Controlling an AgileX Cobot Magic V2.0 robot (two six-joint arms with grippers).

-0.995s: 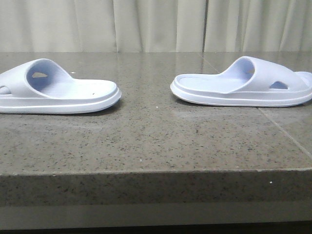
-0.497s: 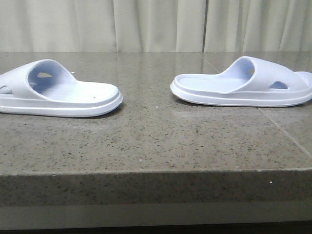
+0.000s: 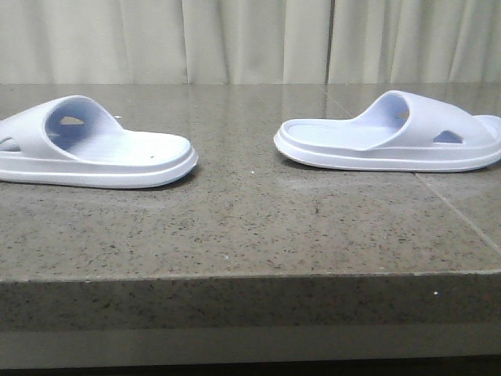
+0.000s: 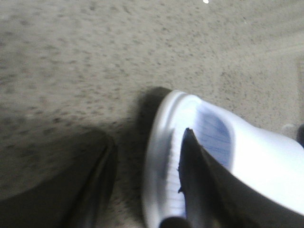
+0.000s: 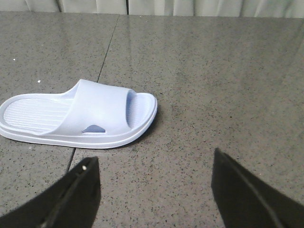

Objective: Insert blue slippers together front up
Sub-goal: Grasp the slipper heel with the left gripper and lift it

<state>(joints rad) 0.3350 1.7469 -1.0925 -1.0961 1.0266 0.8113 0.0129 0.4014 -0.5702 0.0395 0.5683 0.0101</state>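
Two pale blue slippers lie flat on the stone table, soles down. In the front view the left slipper [image 3: 94, 153] is at the left edge and the right slipper [image 3: 391, 137] at the right, their open ends facing each other. Neither gripper shows in that view. My left gripper [image 4: 148, 137] is open and straddles the left slipper's [image 4: 247, 156] toe-end rim: one finger [image 4: 190, 166] rests on the ridged footbed, the other [image 4: 102, 166] is over the table outside it. My right gripper [image 5: 154, 164] hangs open over bare table, short of the right slipper [image 5: 80, 116].
The speckled grey stone table [image 3: 250, 219] has its front edge close to the camera. Seams [image 3: 454, 207] cross the table at the right. Pale curtains [image 3: 250, 39] hang behind the table.
The left slipper has slid a little to the right and turned slightly. The right slipper has not moved.
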